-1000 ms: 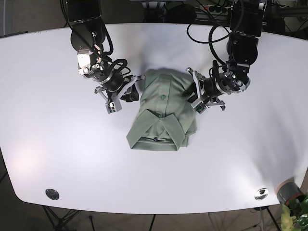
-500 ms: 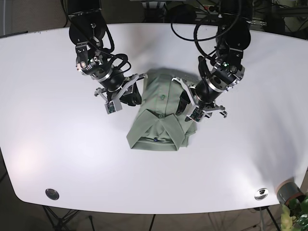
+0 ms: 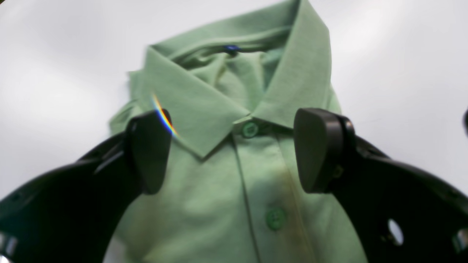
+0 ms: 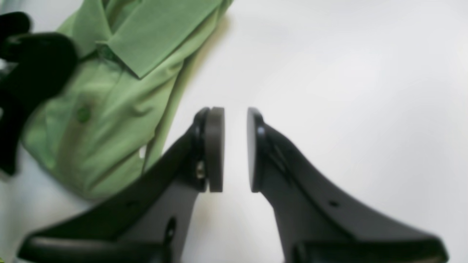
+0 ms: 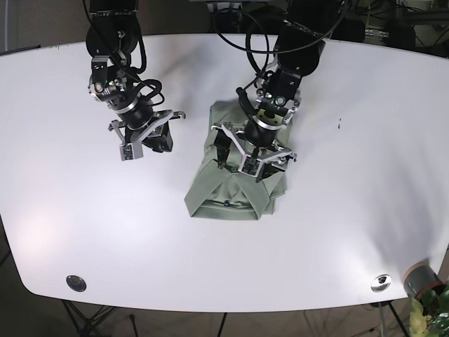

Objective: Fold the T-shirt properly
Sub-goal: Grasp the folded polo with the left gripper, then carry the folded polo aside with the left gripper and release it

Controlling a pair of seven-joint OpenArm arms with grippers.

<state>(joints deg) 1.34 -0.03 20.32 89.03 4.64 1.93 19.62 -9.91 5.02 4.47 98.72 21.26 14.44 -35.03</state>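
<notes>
A folded light green collared shirt with buttons (image 5: 235, 179) lies in the middle of the big white table (image 5: 365, 210). The left gripper (image 3: 234, 151) hangs over the shirt's front, spread wide. The right gripper (image 4: 235, 149) is over bare table beside the shirt, almost closed and holding nothing.

I see the white table (image 5: 337, 232) filling most of the base view, with one round metal disc (image 5: 76, 283) at seven o'clock and another (image 5: 381, 282) at five o'clock. A grey cup (image 5: 419, 278) sits at the edge, just beside the second disc, and black cables (image 5: 231, 31) hang at twelve o'clock.
</notes>
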